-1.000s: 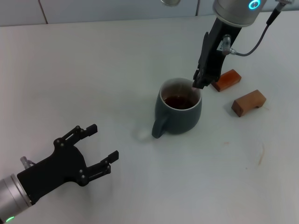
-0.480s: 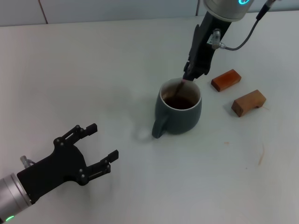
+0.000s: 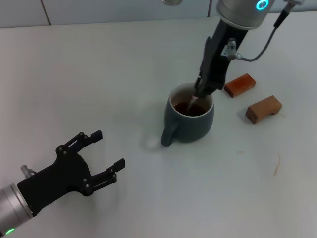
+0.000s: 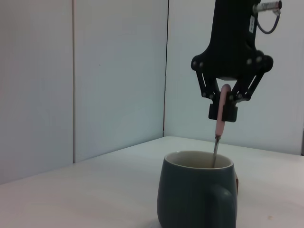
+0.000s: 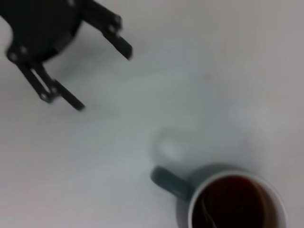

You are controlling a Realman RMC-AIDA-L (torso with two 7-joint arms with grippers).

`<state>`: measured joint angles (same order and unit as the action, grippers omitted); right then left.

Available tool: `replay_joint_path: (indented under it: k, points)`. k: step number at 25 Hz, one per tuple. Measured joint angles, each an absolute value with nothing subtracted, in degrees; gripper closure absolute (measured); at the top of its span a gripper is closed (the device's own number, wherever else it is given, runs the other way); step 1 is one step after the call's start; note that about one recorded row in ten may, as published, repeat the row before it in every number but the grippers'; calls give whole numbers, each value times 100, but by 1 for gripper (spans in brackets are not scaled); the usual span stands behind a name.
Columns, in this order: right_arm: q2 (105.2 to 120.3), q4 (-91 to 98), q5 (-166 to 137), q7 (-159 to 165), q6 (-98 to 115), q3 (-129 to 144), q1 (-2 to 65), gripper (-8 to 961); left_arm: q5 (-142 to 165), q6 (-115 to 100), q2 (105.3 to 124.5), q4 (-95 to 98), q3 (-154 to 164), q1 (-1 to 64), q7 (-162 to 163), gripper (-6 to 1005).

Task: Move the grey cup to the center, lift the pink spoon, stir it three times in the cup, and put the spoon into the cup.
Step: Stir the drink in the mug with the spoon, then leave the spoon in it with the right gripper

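Left hand [image 3: 101,158] hovers spread over the bench [image 3: 99,74], holding nothing. Mid-bench stands the cup [image 3: 190,120]. Right hand [image 3: 202,91] pinches the spoon [image 4: 220,118], its bowl seemingly dipped in the liquid. Two blocks [image 3: 252,96] lie rightward.

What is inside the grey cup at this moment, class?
Inside the grey cup are dark brown liquid and the lower end of the pink spoon, held by the right pincer. The spoon's bowl is hidden below the rim.
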<state>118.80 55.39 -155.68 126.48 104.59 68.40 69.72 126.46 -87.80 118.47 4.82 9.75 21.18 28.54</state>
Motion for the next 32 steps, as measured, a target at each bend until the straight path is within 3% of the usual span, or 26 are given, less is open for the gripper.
replay_joint_path:
  k: [32]
  points:
    - [11890, 5713, -16163, 12857, 10370, 6818, 6857, 835, 12629, -8801, 11839, 459, 967, 2124, 2865, 140]
